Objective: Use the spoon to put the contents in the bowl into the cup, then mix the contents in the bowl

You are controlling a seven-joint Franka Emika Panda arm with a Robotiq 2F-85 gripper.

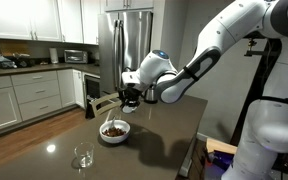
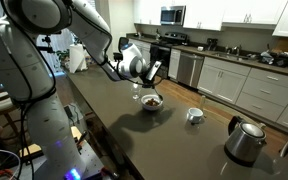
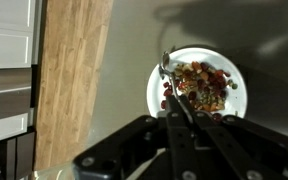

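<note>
The white bowl (image 3: 231, 68) lies below my gripper (image 3: 181, 112) in the wrist view, holding a heap of brown and reddish contents (image 3: 199, 82). My gripper is shut on the handle of the slender spoon (image 3: 170, 75). The spoon's tip rests at the bowl's far-left rim, at the edge of the heap. In both exterior views the gripper (image 1: 130, 101) (image 2: 151, 80) hangs just above the bowl (image 1: 114, 131) (image 2: 152, 102). The small white cup (image 2: 194, 115) stands apart from the bowl on the dark table.
A clear glass (image 1: 82, 156) stands near the table's front edge. A metal kettle (image 2: 246, 142) sits at the table's end beyond the cup. The table edge and wooden floor (image 3: 74, 80) show to the left of the bowl. Kitchen cabinets and a fridge stand behind.
</note>
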